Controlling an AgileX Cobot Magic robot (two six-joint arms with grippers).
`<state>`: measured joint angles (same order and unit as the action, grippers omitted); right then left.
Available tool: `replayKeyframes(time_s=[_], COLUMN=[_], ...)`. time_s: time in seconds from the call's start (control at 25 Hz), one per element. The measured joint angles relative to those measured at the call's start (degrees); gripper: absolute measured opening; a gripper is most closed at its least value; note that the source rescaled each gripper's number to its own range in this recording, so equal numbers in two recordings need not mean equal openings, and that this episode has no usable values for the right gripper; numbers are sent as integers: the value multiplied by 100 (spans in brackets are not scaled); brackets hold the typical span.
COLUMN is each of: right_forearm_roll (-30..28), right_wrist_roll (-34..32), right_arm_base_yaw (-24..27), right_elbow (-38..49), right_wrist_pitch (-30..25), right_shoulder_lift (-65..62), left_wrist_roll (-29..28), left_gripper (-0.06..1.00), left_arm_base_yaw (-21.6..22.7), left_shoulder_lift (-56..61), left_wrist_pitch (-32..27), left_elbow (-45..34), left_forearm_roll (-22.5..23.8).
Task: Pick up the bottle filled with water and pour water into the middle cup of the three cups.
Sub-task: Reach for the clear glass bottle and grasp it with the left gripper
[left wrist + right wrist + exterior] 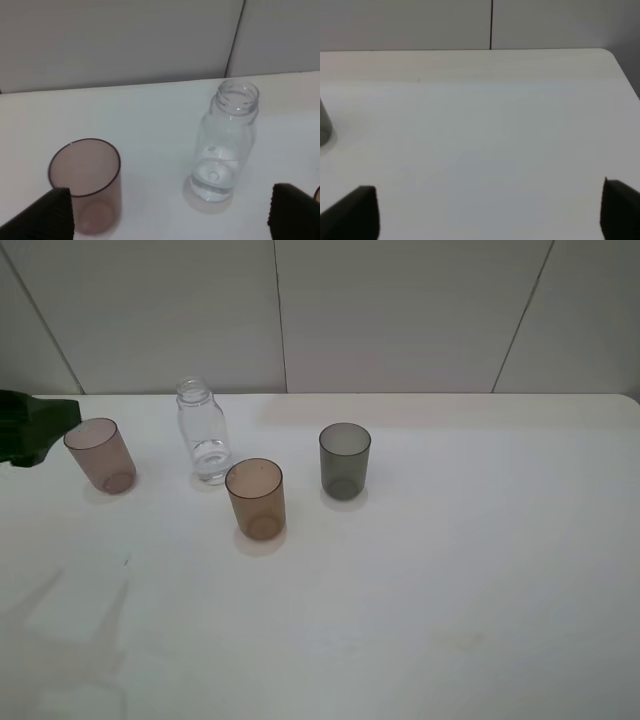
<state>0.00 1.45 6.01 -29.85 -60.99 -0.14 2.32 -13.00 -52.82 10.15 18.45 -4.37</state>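
The clear capless bottle point(203, 430) stands upright toward the back left of the white table point(450, 570), with a little water showing at its bottom. Three cups stand around it: a pinkish one point(100, 455) to the left, the amber middle cup point(256, 498) in front and to the right, and a dark grey one point(344, 460) further right. In the left wrist view my left gripper point(175, 217) is open, with the bottle point(225, 142) and the pinkish cup point(86, 182) beyond its fingers and nothing held. My right gripper point(490, 212) is open over bare table.
A dark green shape point(30, 428) pokes in at the table's left edge beside the pinkish cup; I cannot tell what it is. A pale panelled wall point(400, 310) runs along the back. The grey cup's side point(324, 125) just shows in the right wrist view.
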Motion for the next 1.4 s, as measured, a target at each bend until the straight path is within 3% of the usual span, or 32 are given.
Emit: replayKeyframes(time_s=[0.12, 0.48, 0.68, 0.88, 1.24, 1.4], right_forearm_roll=[0, 0, 0, 0, 0, 0], right_wrist_roll=[0, 0, 0, 0, 0, 0], right_arm_base_yaw=[0, 0, 0, 0, 0, 0], right_elbow=[0, 0, 0, 0, 0, 0], right_wrist_pitch=[0, 0, 0, 0, 0, 0], right_shoulder_lift=[0, 0, 0, 0, 0, 0], left_wrist_roll=[0, -132, -172, -232, -269, -269], left_gripper=[100, 100, 100, 100, 100, 100], left_arm_base_yaw=[-292, -330, -330, -336, -336, -336], left_shoulder_lift=[-702, -2624, -3498, -4105, -5115, -5488], left_wrist_pitch=[861, 3256, 4264, 4736, 5788, 5820], left_elbow=[-189, -214, -214, -209, -190, 39], left_forearm_roll=[122, 140, 260, 716, 437, 437])
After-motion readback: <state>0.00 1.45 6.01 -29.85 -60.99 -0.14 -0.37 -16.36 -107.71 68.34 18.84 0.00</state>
